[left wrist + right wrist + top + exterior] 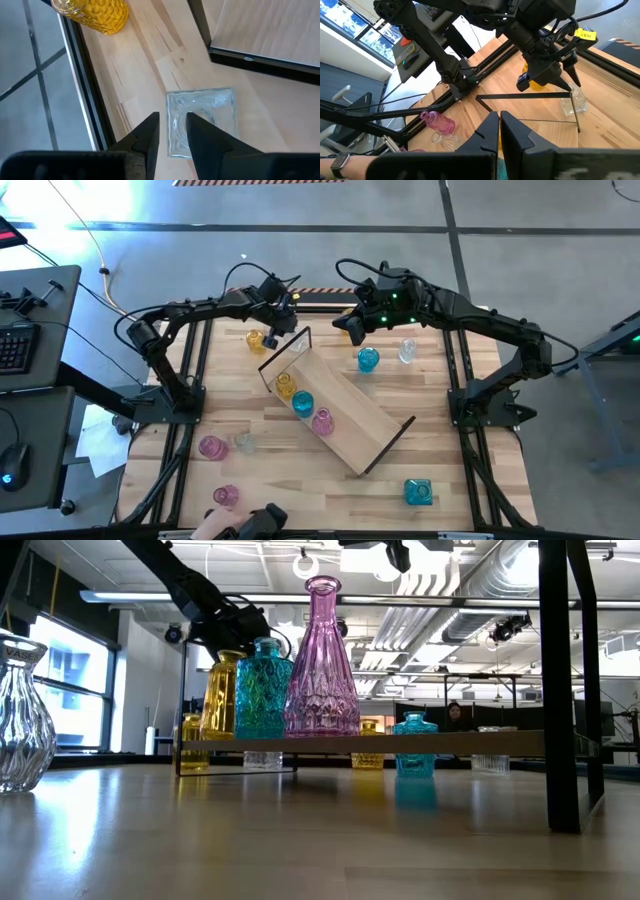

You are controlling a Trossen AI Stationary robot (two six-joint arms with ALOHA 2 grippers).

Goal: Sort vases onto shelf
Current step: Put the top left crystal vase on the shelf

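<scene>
From table height you see the shelf (400, 744) as a thin board edge-on, carrying three tall vases side by side toward its left end: an amber vase (222, 695), a teal vase (264, 688) and a pink vase (321, 660). A clear vase (22, 715) stands close at the table's left edge. A small teal vase (414, 747) sits on the tabletop (300, 840) beyond the shelf.

Two matte-black jointed arms rise from black frame bases, black cables looping along their links. The left gripper (172, 132) ends in angular, wedge-shaped dark fingers. The right gripper (352, 327) carries green indicator lights on its wrist, and the left one a yellow tag.
</scene>
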